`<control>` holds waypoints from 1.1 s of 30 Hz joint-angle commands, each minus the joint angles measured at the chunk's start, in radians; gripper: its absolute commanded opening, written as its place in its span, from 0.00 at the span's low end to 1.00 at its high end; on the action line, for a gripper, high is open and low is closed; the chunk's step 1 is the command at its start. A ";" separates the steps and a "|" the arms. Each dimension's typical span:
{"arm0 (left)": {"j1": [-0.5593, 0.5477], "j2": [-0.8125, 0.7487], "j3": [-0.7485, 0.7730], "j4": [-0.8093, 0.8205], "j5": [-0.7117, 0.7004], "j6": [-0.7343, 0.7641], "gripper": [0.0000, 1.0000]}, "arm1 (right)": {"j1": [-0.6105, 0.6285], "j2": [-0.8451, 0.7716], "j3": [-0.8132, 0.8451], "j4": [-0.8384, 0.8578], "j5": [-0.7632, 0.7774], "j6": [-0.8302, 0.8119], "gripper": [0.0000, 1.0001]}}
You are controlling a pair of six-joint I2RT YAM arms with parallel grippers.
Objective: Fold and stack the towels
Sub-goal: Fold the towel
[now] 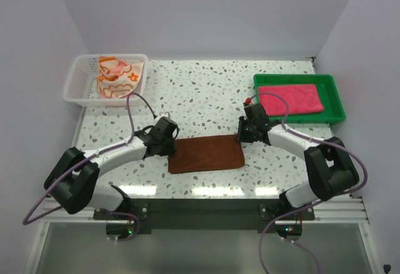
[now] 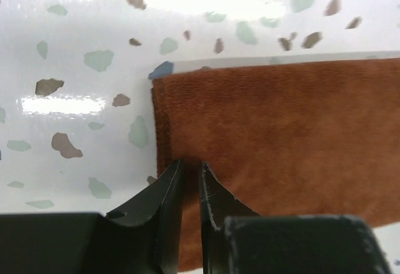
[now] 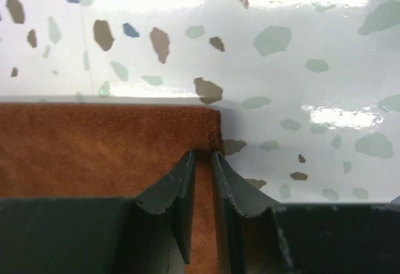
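Note:
A dark brown towel (image 1: 206,154) lies flat on the speckled table between the two arms. My left gripper (image 1: 169,142) sits at the towel's left edge, jaws nearly together with nothing pinched between them (image 2: 190,162) yet. My right gripper (image 1: 242,137) sits at the towel's far right corner and holds nothing either. A hot pink towel (image 1: 292,98) lies folded in the green tray. A white towel with orange flowers (image 1: 117,77) lies crumpled in the white basket.
The white mesh basket (image 1: 80,81) stands at the back left. The green plastic tray (image 1: 299,77) stands at the back right. The near table edge runs just below the brown towel.

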 commanded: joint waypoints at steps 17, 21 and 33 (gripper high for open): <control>0.006 0.025 0.242 -0.105 -0.200 0.307 0.79 | -0.122 -0.149 0.118 -0.279 0.106 -0.098 0.69; -0.144 0.035 0.309 -0.111 -0.177 0.357 0.93 | -0.194 -0.191 0.076 -0.336 0.097 -0.079 0.95; -0.548 0.406 0.610 -0.148 -0.203 0.397 0.74 | -0.274 -0.283 -0.043 -0.350 0.040 -0.055 0.99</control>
